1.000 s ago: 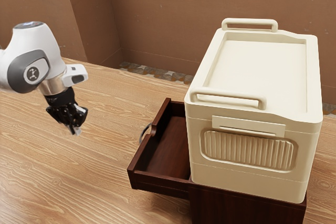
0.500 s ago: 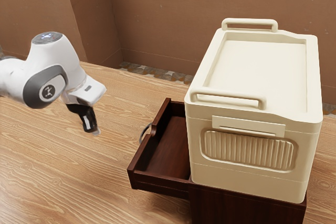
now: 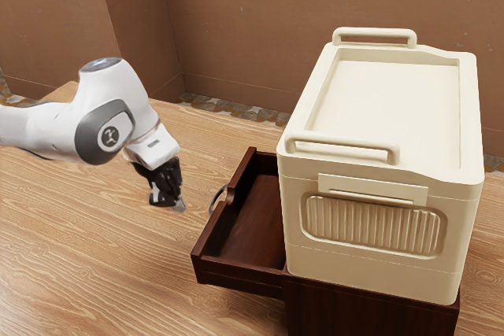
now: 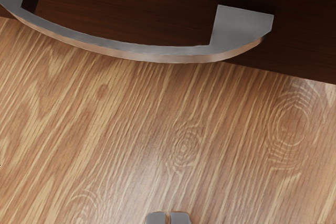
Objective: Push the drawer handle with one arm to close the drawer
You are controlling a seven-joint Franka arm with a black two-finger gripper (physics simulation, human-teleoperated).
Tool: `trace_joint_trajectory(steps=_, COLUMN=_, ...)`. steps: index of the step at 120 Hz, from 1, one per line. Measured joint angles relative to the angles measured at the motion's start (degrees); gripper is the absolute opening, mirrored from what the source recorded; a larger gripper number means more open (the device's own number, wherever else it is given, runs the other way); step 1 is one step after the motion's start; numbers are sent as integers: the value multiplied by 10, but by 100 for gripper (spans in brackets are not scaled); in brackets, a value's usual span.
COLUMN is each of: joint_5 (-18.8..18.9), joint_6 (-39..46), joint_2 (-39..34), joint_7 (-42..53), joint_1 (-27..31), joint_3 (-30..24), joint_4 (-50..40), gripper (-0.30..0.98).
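The gripper (image 3: pixel 180 205), its fingertips pressed together, is held near the curved handle (image 4: pixel 147 52), untouched. The drawer (image 3: pixel 252 230) is seen pulled out from the cabinet (image 3: pixel 362 316) beneath the cream box (image 3: pixel 386 100).

In the exterior view, the drawer front (image 3: pixel 211 235) partly hides the handle (image 3: pixel 213 197); the cabinet (image 3: pixel 346 314) is cropped.

Across the 2 earlier pictures and now, the gripper (image 3: pixel 181 207) has been carried toward the exterior view's right, and the gap to the drawer handle (image 3: pixel 216 197) has been narrowed to a small one. The hand (image 3: pixel 153 147) has also been turned. More of the white arm (image 3: pixel 47 130) has been brought in from the exterior view's left edge.
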Motion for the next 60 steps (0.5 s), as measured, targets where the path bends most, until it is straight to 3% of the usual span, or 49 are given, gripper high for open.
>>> trace_joint_trajectory(steps=60, joint_5=-24, joint_6=2, joint_2=73, joint_7=149, joint_1=-23, joint_3=0, joint_4=72, gripper=-10)
